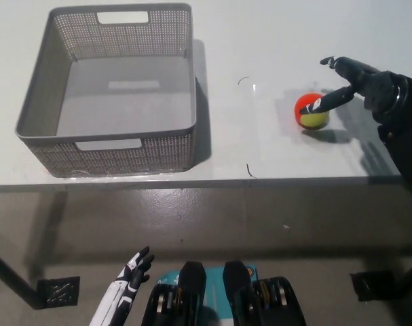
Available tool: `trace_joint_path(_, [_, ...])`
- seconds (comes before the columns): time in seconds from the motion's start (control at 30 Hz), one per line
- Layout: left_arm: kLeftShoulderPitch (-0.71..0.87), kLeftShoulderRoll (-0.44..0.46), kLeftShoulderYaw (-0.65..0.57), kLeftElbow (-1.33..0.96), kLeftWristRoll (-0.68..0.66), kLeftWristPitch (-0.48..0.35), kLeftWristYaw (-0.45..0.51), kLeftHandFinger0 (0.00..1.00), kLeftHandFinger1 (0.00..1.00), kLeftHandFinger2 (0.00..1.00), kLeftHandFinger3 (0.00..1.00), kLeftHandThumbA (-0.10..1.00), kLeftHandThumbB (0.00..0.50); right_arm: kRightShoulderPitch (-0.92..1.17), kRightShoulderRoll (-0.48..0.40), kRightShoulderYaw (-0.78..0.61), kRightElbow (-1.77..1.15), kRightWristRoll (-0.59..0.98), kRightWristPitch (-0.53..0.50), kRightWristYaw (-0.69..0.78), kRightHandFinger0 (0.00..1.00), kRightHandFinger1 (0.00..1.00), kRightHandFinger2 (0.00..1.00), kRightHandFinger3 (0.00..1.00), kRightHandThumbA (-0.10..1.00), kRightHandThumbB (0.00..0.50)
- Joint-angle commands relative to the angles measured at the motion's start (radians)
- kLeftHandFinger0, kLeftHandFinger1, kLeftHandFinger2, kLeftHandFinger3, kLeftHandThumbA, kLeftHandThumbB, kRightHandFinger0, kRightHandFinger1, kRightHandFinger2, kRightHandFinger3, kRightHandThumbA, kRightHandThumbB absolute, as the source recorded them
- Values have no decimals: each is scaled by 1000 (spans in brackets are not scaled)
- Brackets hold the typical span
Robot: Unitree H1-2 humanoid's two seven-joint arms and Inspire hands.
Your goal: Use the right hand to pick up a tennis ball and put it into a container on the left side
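Nearby, right hand (358, 81) hovers above ball (310, 112); basket (110, 88) apart.

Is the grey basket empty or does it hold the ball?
Empty: the basket shows bare floor; the ball sits on the table.

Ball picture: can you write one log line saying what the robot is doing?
phase: reaching | right hand: open, fingertip over ball | ball: on table | basket: no ball inside | left hand: resting low
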State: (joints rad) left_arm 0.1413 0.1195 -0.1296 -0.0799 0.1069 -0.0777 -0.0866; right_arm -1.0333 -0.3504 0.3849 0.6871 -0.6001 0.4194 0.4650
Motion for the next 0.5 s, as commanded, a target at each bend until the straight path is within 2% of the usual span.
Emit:
trace_joint_path(0.0, [-10,10,-2,-26,11,-31,-7,1000,1000,1000,1000,1000,141,-82,5,7,22,3,-42,-29,1000,1000,1000,1000,1000,500])
trace_joint_path(0.47, [-15,11,1,-22,9,-32,-7,1000,1000,1000,1000,1000,148,-121,41,33,241,10,-109,-48,1000,1000,1000,1000,1000,497])
